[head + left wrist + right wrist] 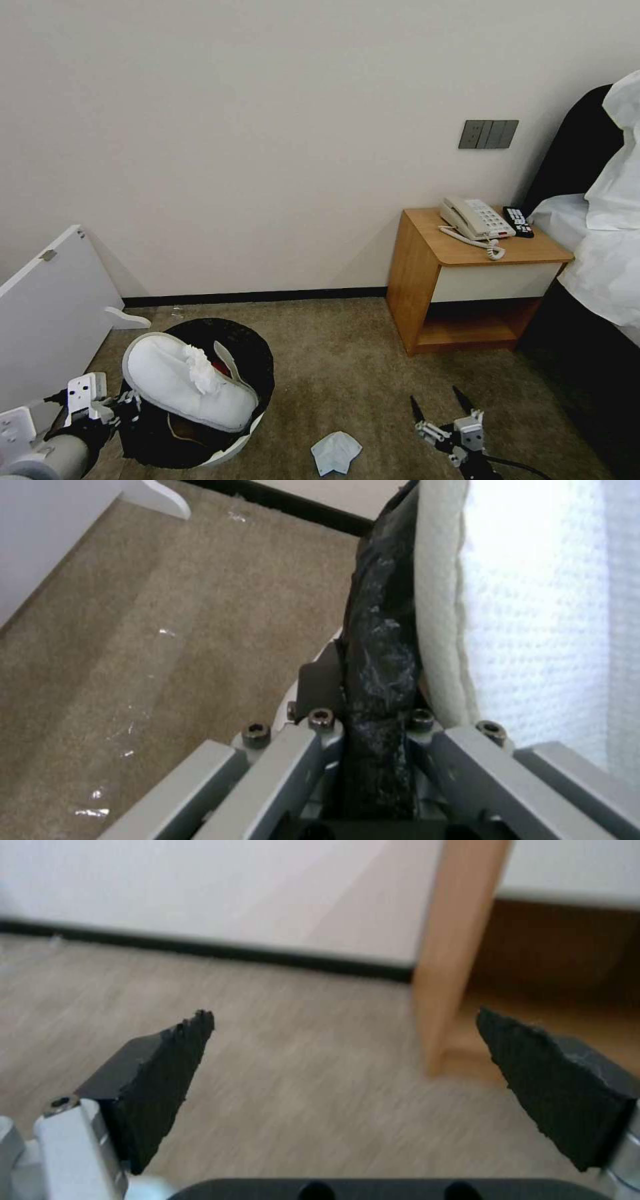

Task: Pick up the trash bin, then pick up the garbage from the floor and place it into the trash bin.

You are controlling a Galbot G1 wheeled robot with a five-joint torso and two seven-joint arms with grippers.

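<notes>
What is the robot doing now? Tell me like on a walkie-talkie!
Left gripper shut on trash bin rim, white slipper inside. Right gripper open, empty, over floor. Face mask on carpet between them. Nothing in the way.

The head view looks forward and down from well above the beige-brown carpet floor [347, 347], facing a plain cream wall [267, 133] and a wooden bedside cabinet [427, 280].

The left wrist view sits very close behind the left gripper [373, 715], looking along it at the crinkled black bag rim of the round white trash bin [380, 645].

The right wrist view looks low across the carpet between the right gripper [347, 1060] jaws.

All three share carpet and the black skirting strip [253, 295].
</notes>
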